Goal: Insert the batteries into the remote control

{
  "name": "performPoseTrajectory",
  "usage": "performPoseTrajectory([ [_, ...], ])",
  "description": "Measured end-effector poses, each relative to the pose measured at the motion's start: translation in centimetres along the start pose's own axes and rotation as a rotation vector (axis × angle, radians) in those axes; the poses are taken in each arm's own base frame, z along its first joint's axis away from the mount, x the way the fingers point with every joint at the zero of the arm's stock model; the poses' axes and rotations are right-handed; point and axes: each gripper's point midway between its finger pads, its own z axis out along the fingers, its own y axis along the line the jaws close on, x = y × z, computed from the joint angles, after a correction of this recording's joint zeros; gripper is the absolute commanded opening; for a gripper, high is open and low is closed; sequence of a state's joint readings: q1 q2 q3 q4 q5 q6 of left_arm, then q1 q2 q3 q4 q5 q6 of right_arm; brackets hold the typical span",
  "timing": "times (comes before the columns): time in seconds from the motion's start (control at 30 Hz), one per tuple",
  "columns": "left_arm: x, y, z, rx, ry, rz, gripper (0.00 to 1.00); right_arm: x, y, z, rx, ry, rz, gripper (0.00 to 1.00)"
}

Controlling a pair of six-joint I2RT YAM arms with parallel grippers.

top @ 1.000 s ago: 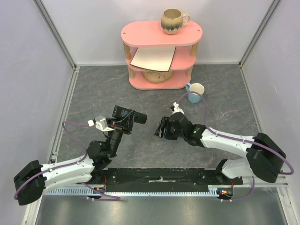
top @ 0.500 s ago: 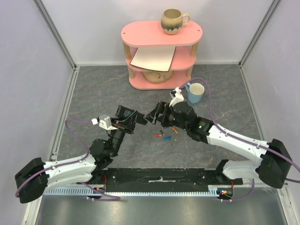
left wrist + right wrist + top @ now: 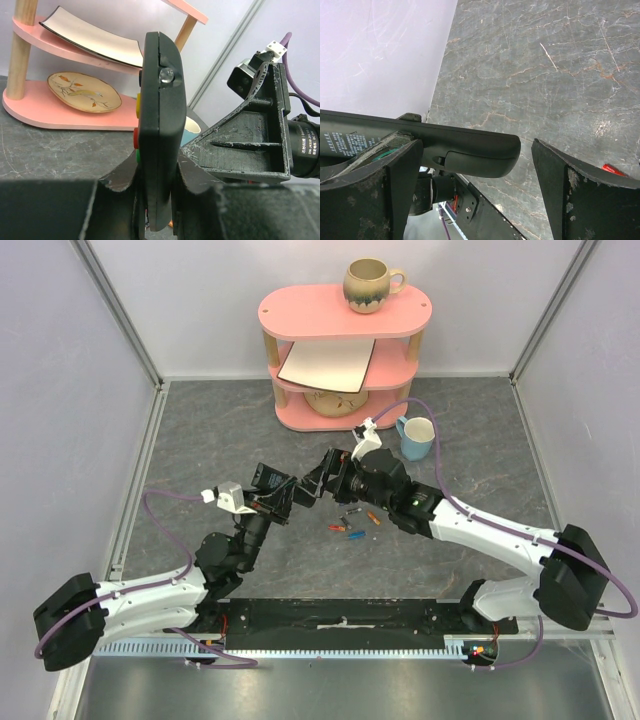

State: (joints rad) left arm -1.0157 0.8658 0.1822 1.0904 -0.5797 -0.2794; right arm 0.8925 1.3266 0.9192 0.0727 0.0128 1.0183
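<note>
Top: R gripper (image 3: 328, 476) has swung left off the batteries (image 3: 350, 524), jaws now wide, up to the remote (image 3: 303, 488) held mid-air; open floor around, shelf (image 3: 340, 412) and mug (image 3: 418, 436) well behind. L wrist: L gripper (image 3: 157, 187) clamped on the remote's lower end, edge-on, so a bump from R could twist it loose. R wrist: remote's end sits between R's spread fingers (image 3: 570, 180), untouched; closing off-centre may skew it.

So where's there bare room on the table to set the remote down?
Bare table lies left of the pink shelf toward the left wall, and right of the blue mug toward the right wall. The middle is crowded: the left end effector and right end effector meet at the remote, with the batteries lying just beside.
</note>
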Motion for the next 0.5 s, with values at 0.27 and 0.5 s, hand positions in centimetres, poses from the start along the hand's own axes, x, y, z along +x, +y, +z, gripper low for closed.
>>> performPoseTrajectory([
  [0.27,-0.1,0.1,0.0,-0.009,-0.002,0.0,0.02,0.4,0.0,0.1,-0.017,0.009,0.014,0.98],
  [0.5,-0.3,0.0,0.1,-0.012,-0.007,-0.012,0.02,1.5,-1.0,-0.4,-0.032,0.015,0.039,0.98],
])
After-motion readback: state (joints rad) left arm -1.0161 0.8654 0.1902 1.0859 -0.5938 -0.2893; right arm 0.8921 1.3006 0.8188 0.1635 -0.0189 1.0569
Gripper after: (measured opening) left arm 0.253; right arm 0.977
